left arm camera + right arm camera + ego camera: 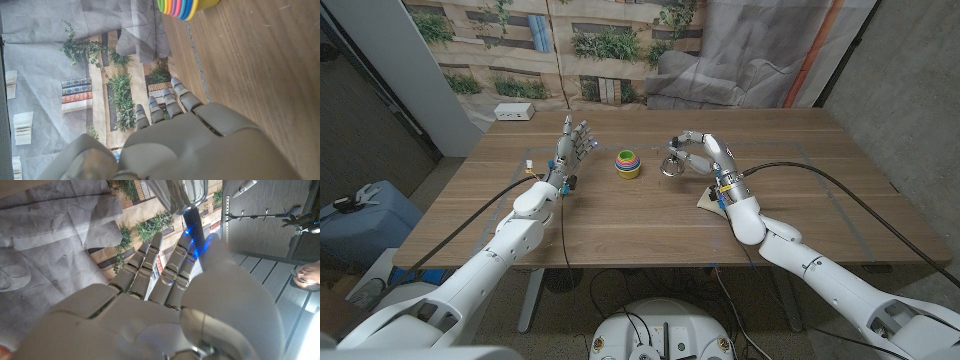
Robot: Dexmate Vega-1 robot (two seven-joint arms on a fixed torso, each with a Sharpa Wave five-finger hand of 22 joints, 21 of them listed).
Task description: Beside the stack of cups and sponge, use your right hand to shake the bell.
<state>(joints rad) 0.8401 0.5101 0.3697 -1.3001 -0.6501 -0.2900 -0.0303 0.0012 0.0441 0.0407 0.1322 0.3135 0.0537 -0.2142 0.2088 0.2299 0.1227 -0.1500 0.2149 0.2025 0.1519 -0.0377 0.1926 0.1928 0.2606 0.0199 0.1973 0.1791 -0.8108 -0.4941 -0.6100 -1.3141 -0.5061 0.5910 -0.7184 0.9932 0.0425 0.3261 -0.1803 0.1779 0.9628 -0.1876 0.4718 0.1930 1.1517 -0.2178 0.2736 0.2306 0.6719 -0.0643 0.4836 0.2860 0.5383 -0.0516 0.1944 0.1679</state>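
Observation:
A shiny silver bell [672, 166] is right of the rainbow stack of cups [628, 163] at mid-table. My right hand [703, 152] curls over the bell and grips it from the right; whether the bell touches the wood is unclear. In the right wrist view the bell's metal body [181, 192] shows past my fingers [172, 265]. A tan sponge [708, 200] lies partly under my right wrist. My left hand [572, 146] stands upright left of the cups, fingers apart, holding nothing. The left wrist view shows that hand [200, 145] with the cups [184, 6] beyond it.
A white power strip [515, 112] lies at the table's far left corner. A cable runs across the wooden table [650, 225] beside my left arm, and another trails along my right arm. A printed backdrop hangs behind the far edge.

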